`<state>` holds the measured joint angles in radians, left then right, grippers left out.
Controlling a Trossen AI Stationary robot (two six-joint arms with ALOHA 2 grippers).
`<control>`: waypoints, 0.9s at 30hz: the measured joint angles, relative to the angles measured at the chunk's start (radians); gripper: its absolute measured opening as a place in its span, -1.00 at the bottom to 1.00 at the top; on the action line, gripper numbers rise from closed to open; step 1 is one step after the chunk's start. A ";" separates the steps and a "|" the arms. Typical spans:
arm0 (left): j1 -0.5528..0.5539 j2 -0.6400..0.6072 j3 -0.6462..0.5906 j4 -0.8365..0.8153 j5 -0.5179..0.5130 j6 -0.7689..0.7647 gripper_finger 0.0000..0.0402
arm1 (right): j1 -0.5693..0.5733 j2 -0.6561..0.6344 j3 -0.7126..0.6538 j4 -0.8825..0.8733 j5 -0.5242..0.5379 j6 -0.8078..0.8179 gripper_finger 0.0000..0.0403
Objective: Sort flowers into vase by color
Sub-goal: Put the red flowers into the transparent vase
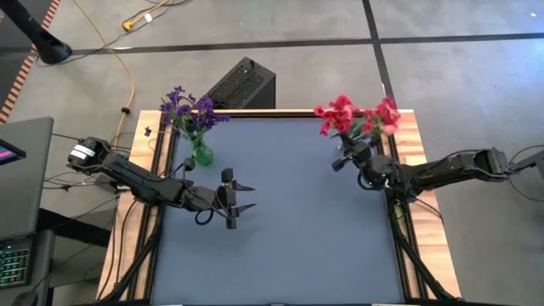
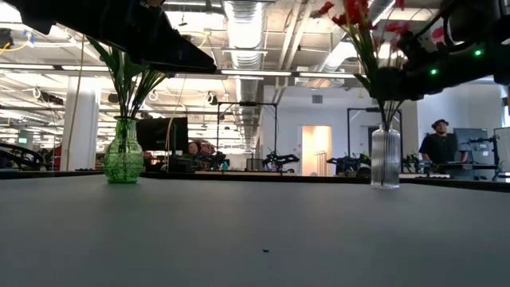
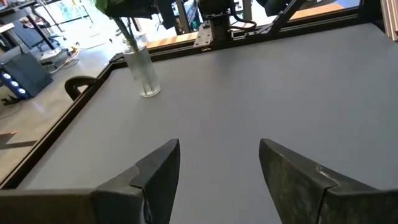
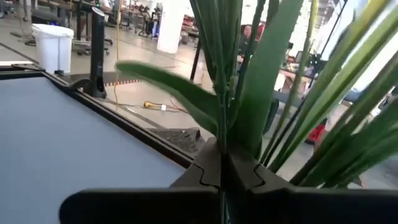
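Note:
Purple flowers (image 1: 189, 109) stand in a green vase (image 1: 202, 155) at the table's far left, also in the low view (image 2: 123, 153). Red and pink flowers (image 1: 357, 117) stand with their stems in a clear vase (image 2: 386, 159) at the far right, which also shows in the left wrist view (image 3: 143, 71). My right gripper (image 1: 344, 158) is shut on green stems just above that vase. My left gripper (image 1: 242, 197) is open and empty over the table's left middle, its fingers wide apart (image 3: 217, 158). My right gripper pinches a green stem (image 4: 222, 134) between its two fingers, among long leaves, a little above the clear vase's mouth (image 2: 387, 126). The fingers come from the table's right side and lie across the stem. The stem stands upright, its lower end in the vase.
The grey mat (image 1: 280, 229) is bordered by a black frame (image 1: 144, 212). A black box (image 1: 242, 85) stands beyond the far edge. A person (image 2: 437, 147) stands in the room behind the table.

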<state>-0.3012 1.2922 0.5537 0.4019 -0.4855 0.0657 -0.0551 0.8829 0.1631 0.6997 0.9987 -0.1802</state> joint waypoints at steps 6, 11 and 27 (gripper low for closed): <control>0.000 0.000 0.000 0.000 0.000 -0.007 0.04 | -0.035 0.000 0.000 -0.075 0.000 0.097 -0.79; 0.000 0.000 0.000 0.000 0.000 -0.009 0.04 | -0.059 0.000 0.000 -0.078 -0.003 0.105 -0.77; 0.000 0.000 0.000 0.000 0.000 -0.008 0.04 | -0.072 0.000 0.000 -0.080 -0.004 0.083 -0.70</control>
<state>-0.3012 1.2922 0.5537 0.4015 -0.4858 0.0578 -0.1275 0.8829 0.1631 0.6193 0.9943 -0.0976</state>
